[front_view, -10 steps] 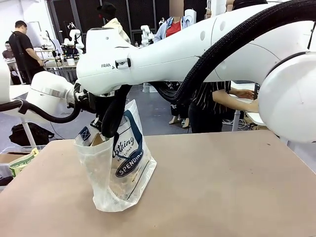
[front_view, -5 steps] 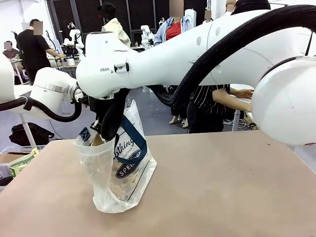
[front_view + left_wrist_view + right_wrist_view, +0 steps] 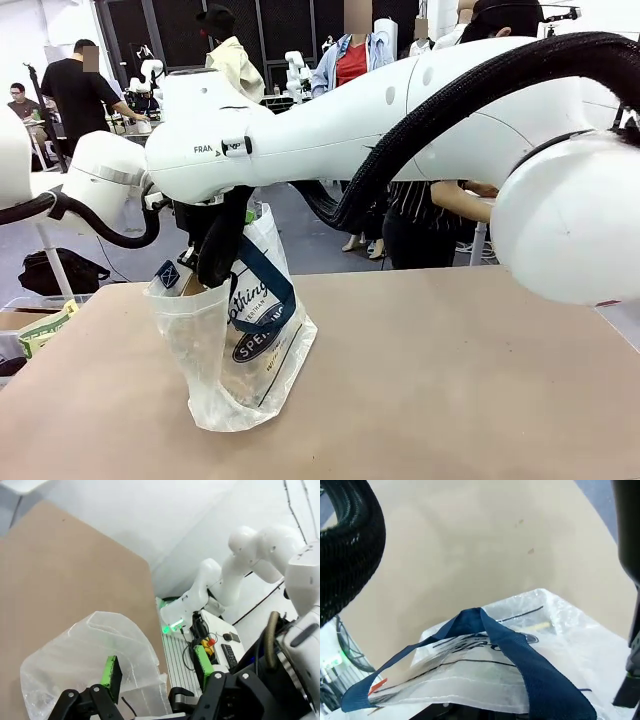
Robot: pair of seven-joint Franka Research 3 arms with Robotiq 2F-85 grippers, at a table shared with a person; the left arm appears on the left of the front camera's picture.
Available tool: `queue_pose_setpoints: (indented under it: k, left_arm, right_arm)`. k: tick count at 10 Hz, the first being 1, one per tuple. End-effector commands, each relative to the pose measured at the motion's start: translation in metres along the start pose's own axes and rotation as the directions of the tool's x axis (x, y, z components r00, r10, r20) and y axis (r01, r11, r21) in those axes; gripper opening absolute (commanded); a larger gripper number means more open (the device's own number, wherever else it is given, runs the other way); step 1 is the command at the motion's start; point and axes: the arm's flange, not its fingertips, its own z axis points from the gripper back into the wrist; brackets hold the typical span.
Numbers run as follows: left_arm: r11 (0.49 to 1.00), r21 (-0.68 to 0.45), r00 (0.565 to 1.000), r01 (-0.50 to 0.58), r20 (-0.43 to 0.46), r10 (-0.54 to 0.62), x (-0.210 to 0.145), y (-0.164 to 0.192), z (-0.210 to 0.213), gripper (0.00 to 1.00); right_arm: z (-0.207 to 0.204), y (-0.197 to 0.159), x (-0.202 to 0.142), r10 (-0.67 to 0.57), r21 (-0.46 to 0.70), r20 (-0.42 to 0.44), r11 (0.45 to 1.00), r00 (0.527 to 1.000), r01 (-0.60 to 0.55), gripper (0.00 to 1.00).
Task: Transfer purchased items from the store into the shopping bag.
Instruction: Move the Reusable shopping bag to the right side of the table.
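Observation:
The translucent shopping bag (image 3: 245,345) stands on the table's left side, its navy strap (image 3: 262,275) raised. A brown cardboard-coloured box (image 3: 193,285) pokes out of its mouth. My right arm reaches across from the right. Its gripper (image 3: 210,262) hangs at the bag's mouth, fingers hidden behind black cable and plastic. The right wrist view looks down on the bag (image 3: 485,675) and the strap (image 3: 515,655). My left gripper (image 3: 156,666) is open, one green pad (image 3: 110,670) against the bag's rim (image 3: 95,645). The basket is out of view.
The brown table (image 3: 450,380) stretches right of the bag. A person in a striped top (image 3: 430,205) stands at the far edge. A clear box holding a green-and-yellow packet (image 3: 42,328) sits below the table's left corner.
My right arm has sunk a little and shifted left, but the bag's near side has stayed about where it was. The left arm has barely moved.

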Motion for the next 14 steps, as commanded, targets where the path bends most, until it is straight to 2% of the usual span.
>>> queue_pose_setpoints:
  k: [1, 3, 6, 7, 10, 14]
  left_arm:
    - [0.997, 0.064, 0.992, -0.040, -0.117, 0.047, 0.010, -0.011, -0.017, 0.77]
    - [0.983, 0.166, 0.980, -0.085, -0.163, 0.112, 0.016, -0.013, -0.023, 0.77]
    - [0.950, 0.262, 0.960, -0.168, -0.175, 0.218, 0.019, -0.008, -0.028, 0.77]
    - [0.944, 0.279, 0.959, -0.176, -0.168, 0.228, 0.019, -0.007, -0.028, 0.62]
    - [0.941, 0.284, 0.954, -0.182, -0.181, 0.239, 0.019, -0.005, -0.028, 0.02]
    - [0.953, 0.250, 0.958, -0.170, -0.185, 0.219, 0.018, -0.006, -0.026, 0.00]
  right_arm:
    - [-0.003, -0.012, 0.020, -0.026, -0.066, 0.005, 0.997, 1.000, 0.026, 0.00]
    - [-0.003, -0.010, 0.020, -0.031, -0.072, 0.007, 0.997, 1.000, 0.031, 0.00]
    - [-0.003, -0.010, 0.019, -0.037, -0.080, 0.014, 0.996, 0.999, 0.038, 0.00]
    - [-0.002, -0.010, 0.018, -0.037, -0.081, 0.014, 0.996, 0.999, 0.038, 0.00]
    - [-0.001, -0.009, 0.015, -0.041, -0.083, 0.019, 0.996, 0.999, 0.043, 0.00]
    - [-0.001, -0.009, 0.015, -0.046, -0.081, 0.020, 0.996, 0.999, 0.047, 0.00]
